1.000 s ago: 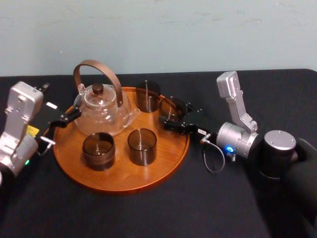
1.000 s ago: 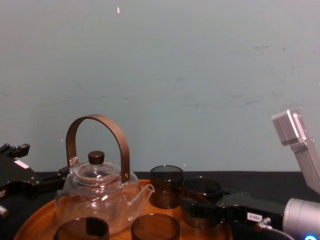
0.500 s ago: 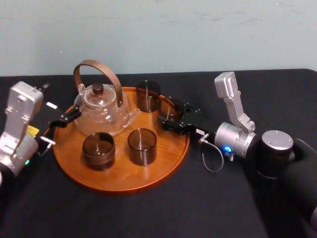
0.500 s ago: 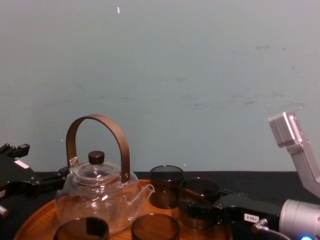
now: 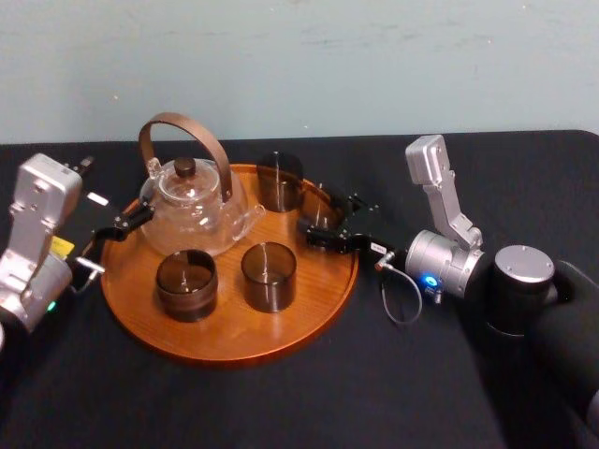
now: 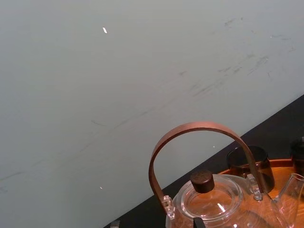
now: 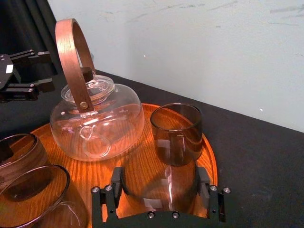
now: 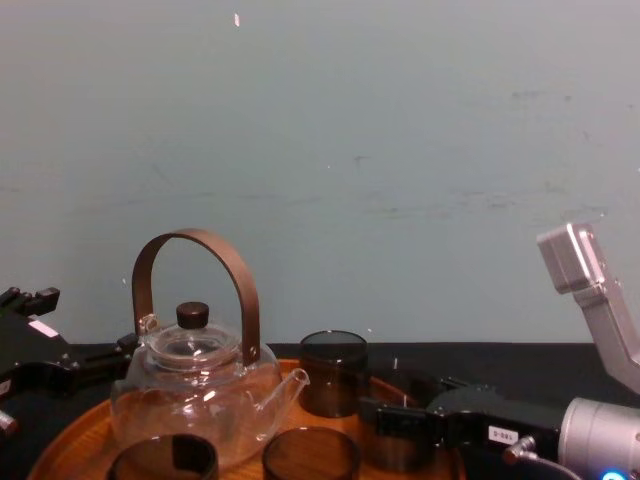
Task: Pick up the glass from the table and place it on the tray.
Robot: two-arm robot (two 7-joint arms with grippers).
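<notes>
My right gripper is open around the glass, a smoky cylinder, at the right side of the round wooden tray. In the right wrist view the glass stands upright between the two black fingers, its base down at the tray wood; I cannot tell if it touches. From the chest, this glass sits just right of another one. My left gripper rests open at the tray's left rim, beside the teapot, with nothing in it.
A glass teapot with a brown hoop handle stands at the tray's back left. Three more smoky glasses stand on the tray: one at the back, two at the front. Black table surrounds the tray.
My right gripper has stayed in place. The left arm has stayed put.
</notes>
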